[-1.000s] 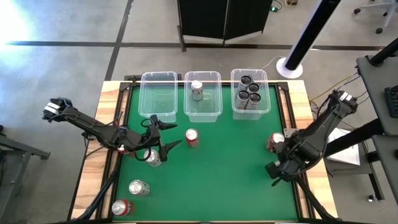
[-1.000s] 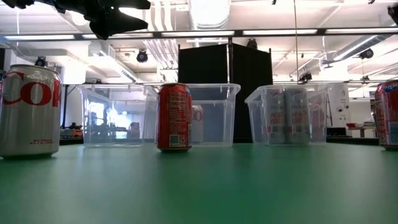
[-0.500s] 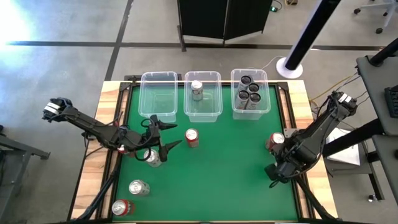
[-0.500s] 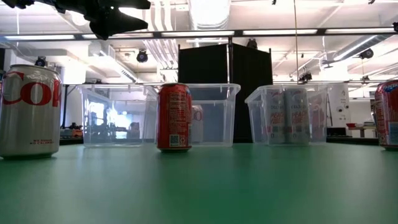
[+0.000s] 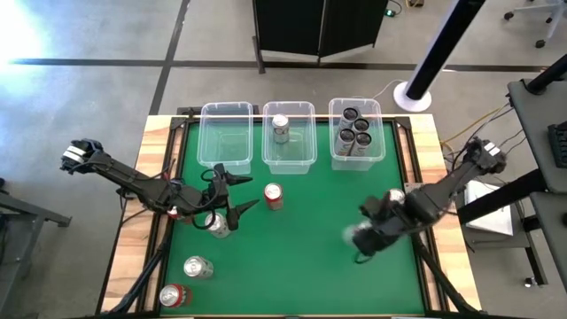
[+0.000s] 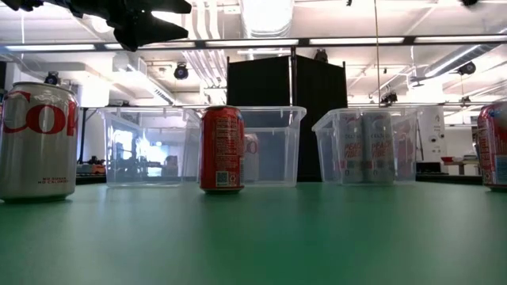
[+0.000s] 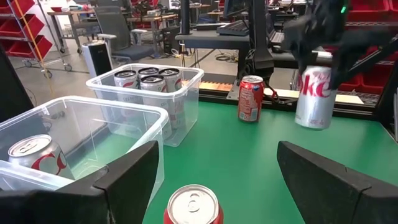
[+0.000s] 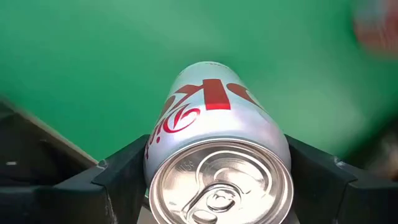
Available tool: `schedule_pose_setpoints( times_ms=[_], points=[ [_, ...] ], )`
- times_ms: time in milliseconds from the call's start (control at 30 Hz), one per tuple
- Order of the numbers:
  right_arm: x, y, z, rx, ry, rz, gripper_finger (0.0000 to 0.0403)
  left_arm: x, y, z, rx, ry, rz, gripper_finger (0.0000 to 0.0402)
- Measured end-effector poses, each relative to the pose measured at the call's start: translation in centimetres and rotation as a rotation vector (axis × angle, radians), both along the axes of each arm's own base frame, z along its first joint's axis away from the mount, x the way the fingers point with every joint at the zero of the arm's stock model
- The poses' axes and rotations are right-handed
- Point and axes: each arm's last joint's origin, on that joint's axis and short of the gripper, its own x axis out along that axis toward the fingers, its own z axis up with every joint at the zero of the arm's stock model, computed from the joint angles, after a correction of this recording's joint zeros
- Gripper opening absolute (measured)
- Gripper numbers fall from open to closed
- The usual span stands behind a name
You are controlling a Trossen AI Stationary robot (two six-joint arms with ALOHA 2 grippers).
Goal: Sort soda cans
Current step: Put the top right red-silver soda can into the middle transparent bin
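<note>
My right gripper is shut on a silver soda can and carries it over the green table's right half. My left gripper hangs open at the left, and a red can stands just past its fingertips. A silver can stands under the left arm. Another silver can and a red one are near the front left corner. A red can stands by the right edge. At the back, the middle bin holds one silver can and the right bin several dark cans. My right gripper pinches the silver can between its two fingers, one on each side of the can's wall close to the top rim. It comes at the can from above. In the left wrist view the can's upper end is in the gripper, and the can hangs slightly tilted, clear of the table.
The left bin at the back has nothing in it. Wooden rails border the green mat on both sides. The mat's middle and near part is open green surface.
My right gripper has swung from the near right part of the table toward its middle, carrying the silver can clear of the surface. The can shows blurred in the high view.
</note>
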Motion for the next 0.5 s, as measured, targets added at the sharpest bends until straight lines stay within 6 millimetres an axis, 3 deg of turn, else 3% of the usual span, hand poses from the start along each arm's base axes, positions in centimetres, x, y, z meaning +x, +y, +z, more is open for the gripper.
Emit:
schedule_pose_setpoints(
  times_ms=[133,267,500],
  points=[
    [4.4,-1.1,3.5,-0.155,-0.131,0.12,0.0296,0.0,0.0,0.0,-0.003,0.0,0.001,0.0311],
    [9.1,-3.3,6.4,-0.29,-0.123,0.278,0.0296,0.0,0.0,0.0,-0.012,-0.002,0.002,0.0311],
    [16.7,-10.6,9.7,-0.401,-0.098,0.454,0.0296,0.0,0.0,-0.2,-0.022,0.008,0.004,0.0311]
  ],
)
